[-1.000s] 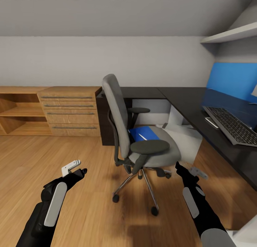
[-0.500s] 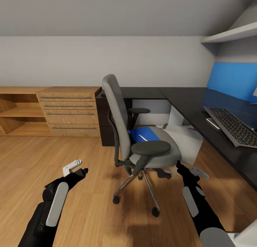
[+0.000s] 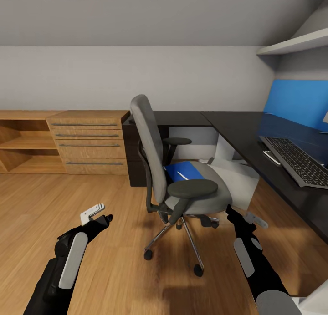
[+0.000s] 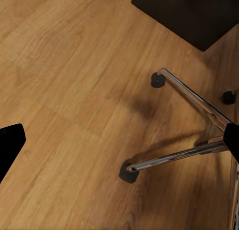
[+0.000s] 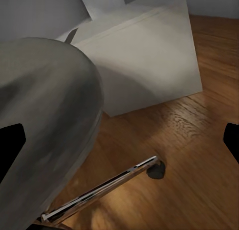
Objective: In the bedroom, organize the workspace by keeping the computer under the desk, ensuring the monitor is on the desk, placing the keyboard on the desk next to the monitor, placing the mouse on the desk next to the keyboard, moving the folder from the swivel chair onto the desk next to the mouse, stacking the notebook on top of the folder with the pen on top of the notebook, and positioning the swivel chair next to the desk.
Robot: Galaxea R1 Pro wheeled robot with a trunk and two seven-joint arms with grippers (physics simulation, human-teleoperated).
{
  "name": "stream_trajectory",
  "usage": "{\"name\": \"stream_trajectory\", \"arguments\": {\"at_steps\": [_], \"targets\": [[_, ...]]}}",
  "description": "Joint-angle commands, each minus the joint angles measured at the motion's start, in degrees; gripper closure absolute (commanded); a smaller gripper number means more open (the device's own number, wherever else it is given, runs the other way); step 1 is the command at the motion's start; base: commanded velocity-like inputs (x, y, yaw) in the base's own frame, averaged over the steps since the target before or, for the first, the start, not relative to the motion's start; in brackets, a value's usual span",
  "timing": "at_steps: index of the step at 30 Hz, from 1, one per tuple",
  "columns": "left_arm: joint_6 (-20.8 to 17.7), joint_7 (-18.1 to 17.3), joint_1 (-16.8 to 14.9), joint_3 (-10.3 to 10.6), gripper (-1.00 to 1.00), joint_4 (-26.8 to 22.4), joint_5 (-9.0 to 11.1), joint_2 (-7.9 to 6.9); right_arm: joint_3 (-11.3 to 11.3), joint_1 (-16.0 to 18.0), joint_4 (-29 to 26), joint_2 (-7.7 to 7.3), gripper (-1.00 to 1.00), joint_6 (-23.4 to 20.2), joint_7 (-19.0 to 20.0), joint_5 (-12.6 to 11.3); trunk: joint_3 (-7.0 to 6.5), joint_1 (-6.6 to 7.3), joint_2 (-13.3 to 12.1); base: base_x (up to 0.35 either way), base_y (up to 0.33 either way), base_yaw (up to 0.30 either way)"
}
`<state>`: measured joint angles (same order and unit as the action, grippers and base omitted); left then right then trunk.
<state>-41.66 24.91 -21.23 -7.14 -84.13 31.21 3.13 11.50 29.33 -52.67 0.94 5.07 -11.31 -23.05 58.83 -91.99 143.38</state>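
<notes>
The grey swivel chair stands on the wood floor, a little out from the black L-shaped desk. On its seat lies the blue folder with a white pen on top. The keyboard rests on the desk at the right. Under the desk sits the pale grey computer, which the right wrist view catches beside the chair seat. My left gripper hangs open left of the chair, over its chrome base. My right gripper is open by the seat's right side.
A light wood drawer unit and open shelves line the back wall at the left. A blue wall panel backs the desk, with a white shelf above. A small white flat object lies beside the keyboard.
The view has shifted very slightly. Both arms have crept a touch to the right; chair and folder stay put.
</notes>
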Motion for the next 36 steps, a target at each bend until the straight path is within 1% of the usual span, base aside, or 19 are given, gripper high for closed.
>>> {"name": "stream_trajectory", "arguments": {"at_steps": [1,17,24,34,36], "targets": [[-0.2,0.5,0.0,-0.1,-1.0,-0.1,0.6,0.04,0.0,0.0,0.0,0.03,-1.0,0.3,0.0,-0.6,0.05,0.01,0.0,0.0,0.0,0.0],[-0.2,0.5,0.0,-0.1,-1.0,-0.1,0.6,0.04,0.0,0.0,0.0,0.0,-1.0,0.3,0.1,-0.6,0.05,0.01,0.0,0.001,0.0,0.0],[-0.2,0.4,0.0,0.0,-1.0,0.1,0.6,0.04,0.1,0.0,-0.1,-0.11,-1.0,0.3,0.1,-0.6,0.05,0.01,0.0,0.171,0.0,0.0],[-0.2,0.4,0.0,0.0,-1.0,0.2,0.6,0.02,0.2,0.0,-0.1,-0.21,-1.0,0.3,0.1,-0.6,0.05,0.01,0.0,0.042,0.0,0.0],[-0.2,0.5,0.0,-0.1,-1.0,0.4,0.7,-0.03,0.3,0.0,-0.1,-0.41,-1.0,0.4,0.1,-0.6,0.05,0.01,0.0,0.21,0.0,0.0]]}}
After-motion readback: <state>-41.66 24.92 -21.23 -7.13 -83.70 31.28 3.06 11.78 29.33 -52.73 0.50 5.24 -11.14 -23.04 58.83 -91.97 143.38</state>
